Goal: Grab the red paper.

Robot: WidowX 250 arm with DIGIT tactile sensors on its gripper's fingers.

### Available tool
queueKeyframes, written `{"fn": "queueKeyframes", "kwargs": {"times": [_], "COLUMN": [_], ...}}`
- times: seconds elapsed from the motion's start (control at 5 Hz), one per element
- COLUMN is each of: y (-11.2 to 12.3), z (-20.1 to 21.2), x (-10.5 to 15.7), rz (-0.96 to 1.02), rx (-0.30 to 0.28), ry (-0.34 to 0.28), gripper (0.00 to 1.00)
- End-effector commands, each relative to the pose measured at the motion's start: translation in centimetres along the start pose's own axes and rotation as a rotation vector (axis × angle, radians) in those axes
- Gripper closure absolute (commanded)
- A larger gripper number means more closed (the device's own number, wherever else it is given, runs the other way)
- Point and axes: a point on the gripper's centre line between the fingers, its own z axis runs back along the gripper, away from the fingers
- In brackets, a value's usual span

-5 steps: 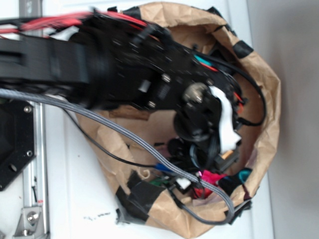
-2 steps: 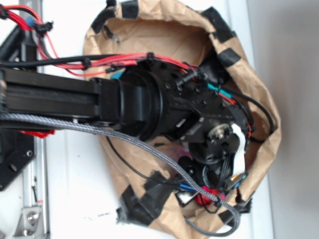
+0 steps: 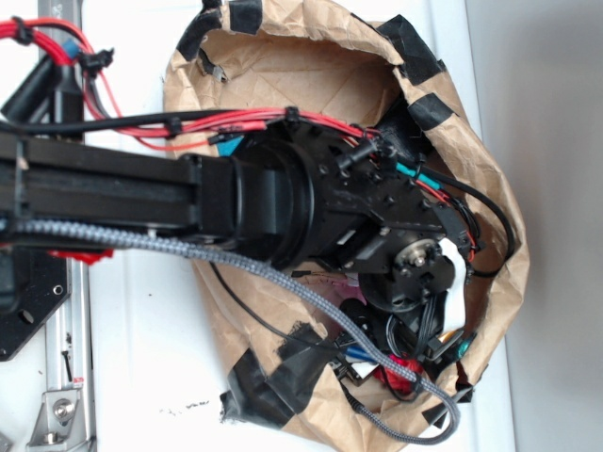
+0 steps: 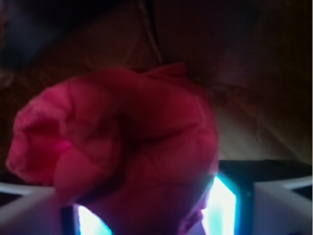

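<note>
Deep in the brown paper bag (image 3: 283,66), the gripper (image 3: 415,353) sits at the red paper (image 4: 122,152) — the wad fills the wrist view between lit fingers (image 4: 222,200). Closure cannot be told (likely mid-grasp). Next, a firm squeeze, then lifting out.

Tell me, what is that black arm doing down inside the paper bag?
The robot arm is reaching into a taped brown paper bag after a crumpled red paper. Its gripper is low at the bag's bottom edge, where a bit of red shows among the cables. In the wrist view the red paper fills most of the picture, right at the fingers, but I cannot tell whether they have closed on it.
</note>
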Motion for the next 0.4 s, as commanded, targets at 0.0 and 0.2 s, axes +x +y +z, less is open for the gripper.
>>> {"fn": "queueKeyframes", "kwargs": {"times": [0.0, 0.2], "y": [1.4, 2.2], "z": [5.6, 8.1], "x": [-2.6, -4.7], "rz": [0.185, 0.327], "rx": [0.092, 0.155], "ry": [-0.064, -0.056], "gripper": [1.0, 1.0]}}
